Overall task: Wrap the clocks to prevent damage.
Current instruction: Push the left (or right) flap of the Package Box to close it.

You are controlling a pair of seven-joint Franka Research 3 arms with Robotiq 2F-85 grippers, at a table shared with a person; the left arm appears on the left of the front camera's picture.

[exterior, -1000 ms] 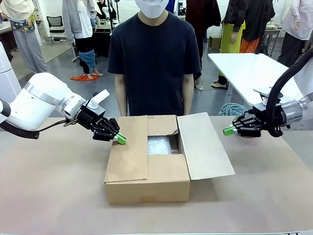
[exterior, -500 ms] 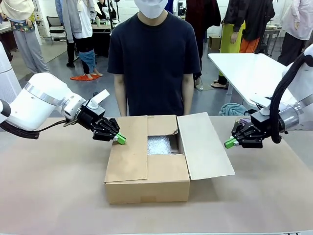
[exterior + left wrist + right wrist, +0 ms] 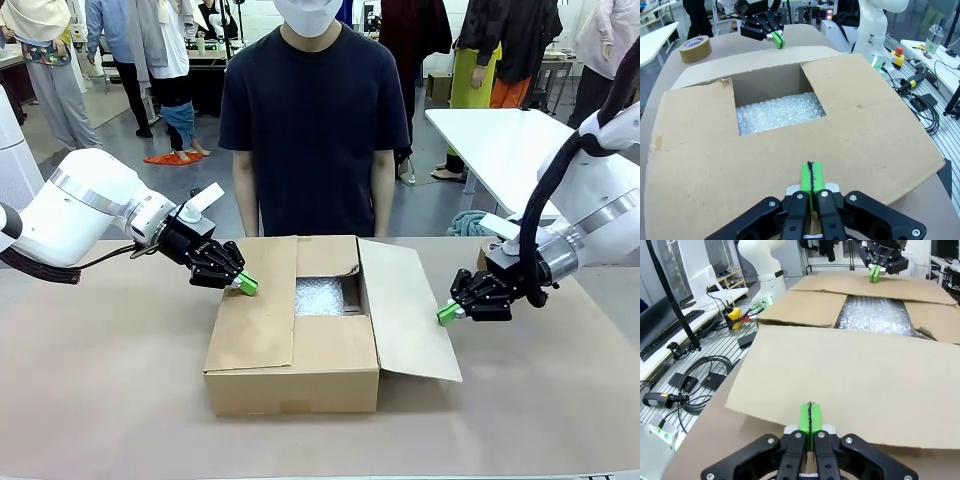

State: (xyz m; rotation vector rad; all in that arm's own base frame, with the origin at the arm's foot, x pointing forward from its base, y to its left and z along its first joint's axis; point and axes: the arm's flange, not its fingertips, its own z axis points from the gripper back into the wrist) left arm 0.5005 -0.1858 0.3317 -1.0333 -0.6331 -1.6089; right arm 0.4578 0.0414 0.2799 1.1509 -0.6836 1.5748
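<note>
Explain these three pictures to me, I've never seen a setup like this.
Two white robot arms work at a table, with a person standing across it. One picture comes from a fixed camera between the arms. The other two come from cameras on each wrist, looking along the fingers. Each arm ends in a black gripper with green pads. The left gripper and the right gripper are both pinched shut, holding nothing. A cardboard box sits on the table with bubble wrap inside. Each gripper's tip is at one of the box's flaps. A roll of tape lies on the table too.
</note>
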